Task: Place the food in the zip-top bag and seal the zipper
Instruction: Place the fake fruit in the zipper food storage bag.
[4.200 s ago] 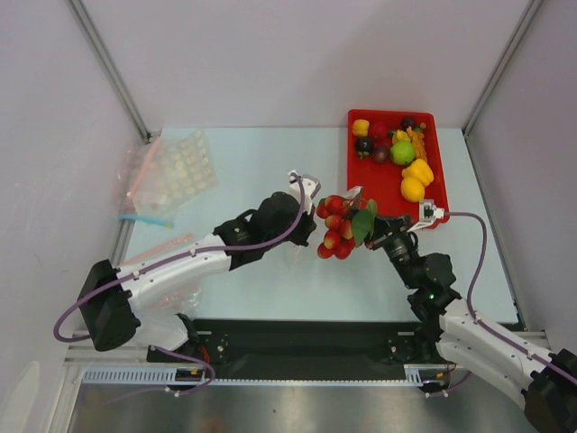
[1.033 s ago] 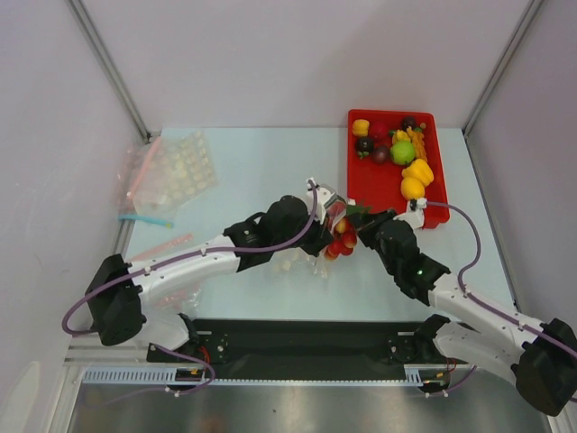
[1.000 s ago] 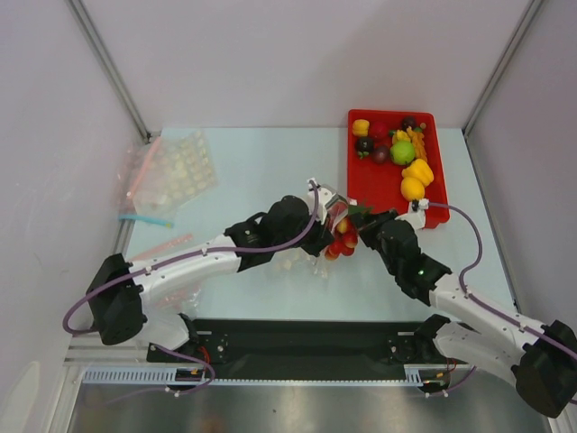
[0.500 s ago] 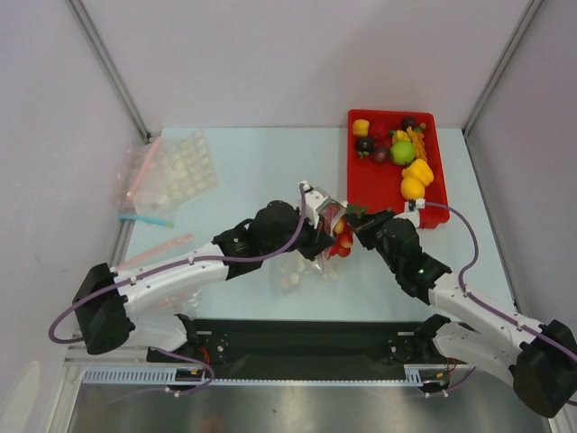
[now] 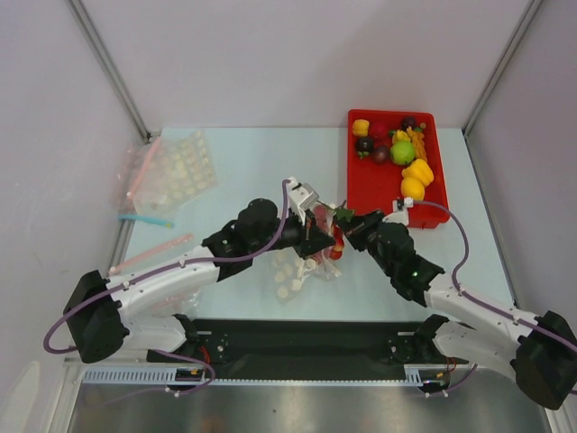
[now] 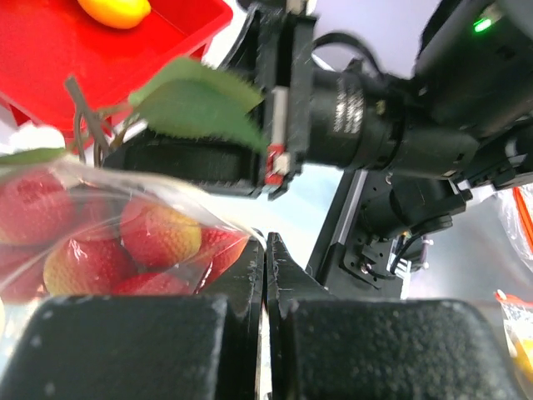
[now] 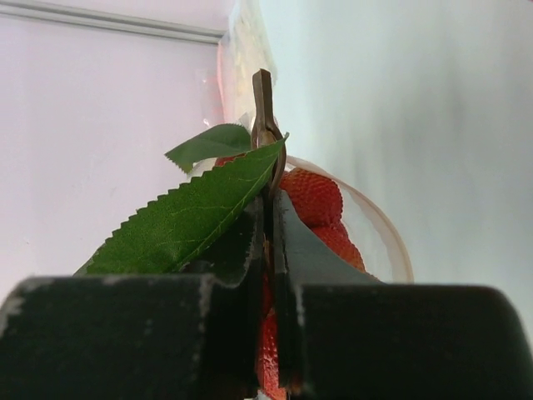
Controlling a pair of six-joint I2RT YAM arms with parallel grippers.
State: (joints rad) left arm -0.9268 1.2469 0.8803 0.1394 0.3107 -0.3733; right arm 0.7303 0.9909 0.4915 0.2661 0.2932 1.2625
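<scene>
Pinching clear crinkly zip-top bag (image 6: 179, 210), left end effector (image 6: 265, 250), right end effector (image 7: 268, 212) clamped on leafy red fruit bunch (image 7: 314, 197)

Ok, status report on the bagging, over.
Left tool shut on bag rim. Right tool shut on fruit stem, red fruit inside bag mouth. Leaves stick out, bag unsealed. More food in tray.

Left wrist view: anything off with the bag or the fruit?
Nothing spilled or damaged. One oddity: the red fruit cluster sits in the zip-top bag, but its leaves and stem poke out, pinched by the right gripper. The mouth likely can't close over them. Meanwhile the left gripper pinches the bag's edge.
</scene>
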